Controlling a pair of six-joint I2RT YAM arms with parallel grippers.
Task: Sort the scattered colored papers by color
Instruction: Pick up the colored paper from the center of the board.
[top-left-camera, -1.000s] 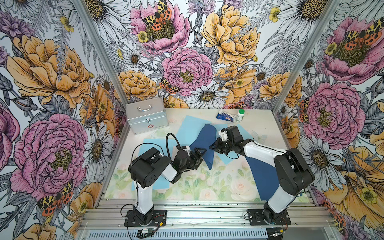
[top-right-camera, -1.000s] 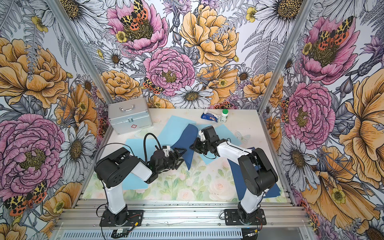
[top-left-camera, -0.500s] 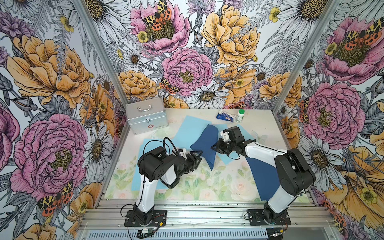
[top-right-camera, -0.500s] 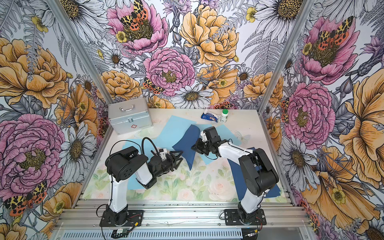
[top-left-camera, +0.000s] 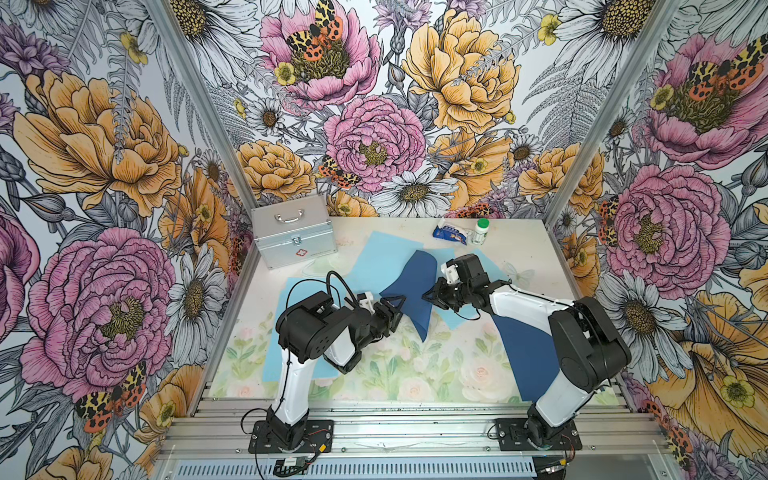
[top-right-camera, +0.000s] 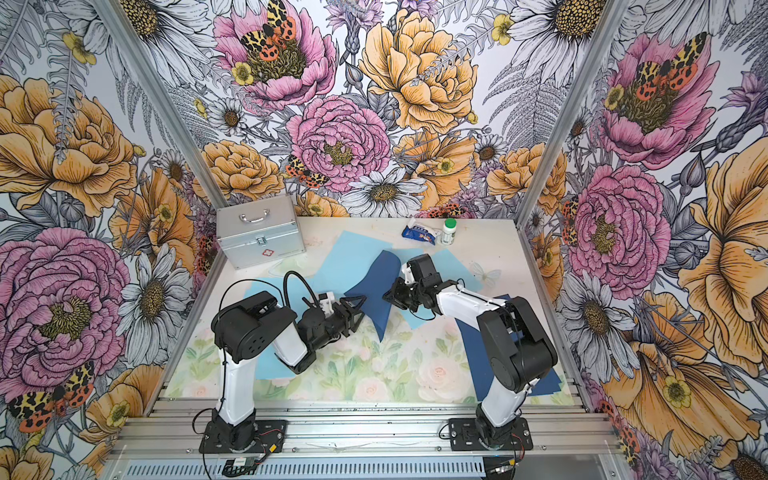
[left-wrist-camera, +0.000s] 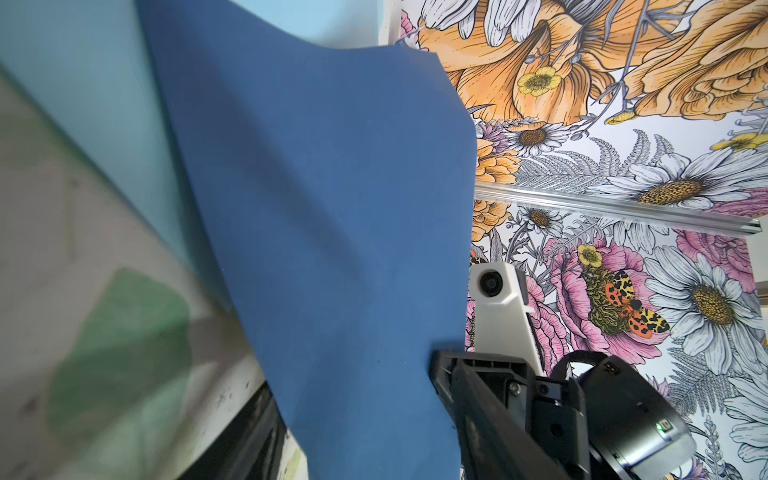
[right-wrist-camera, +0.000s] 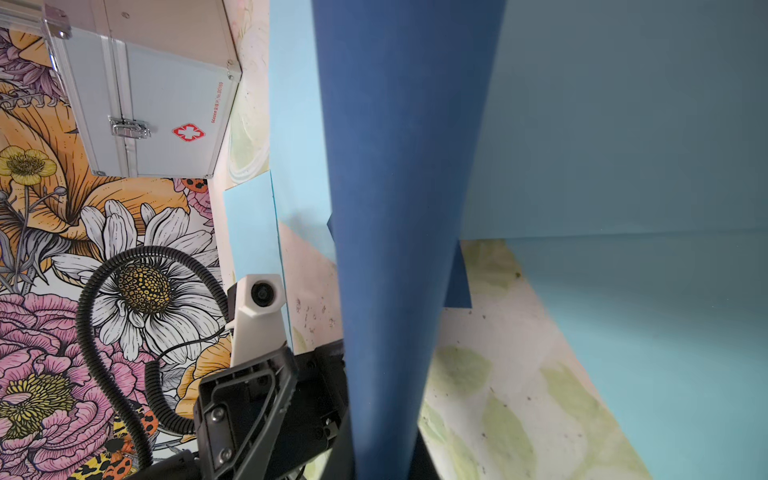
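Observation:
A dark navy paper stands curled up off the table between both arms. My right gripper is shut on its right edge; in the right wrist view the sheet rises from between the jaws. My left gripper is open at the sheet's left edge, its jaws apart on either side of the paper. Both left fingers show, one on each side of the paper. Light blue papers lie behind, at the left and under the right gripper. Another navy paper lies under the right arm.
A silver case stands at the back left corner. A small blue-and-white packet and a white bottle with a green cap sit at the back right. Metal posts and patterned walls close in three sides.
The left arm's elbow has swung rightward and its jaws have narrowed around the navy paper's left edge. The right gripper has kept its hold and barely moved.

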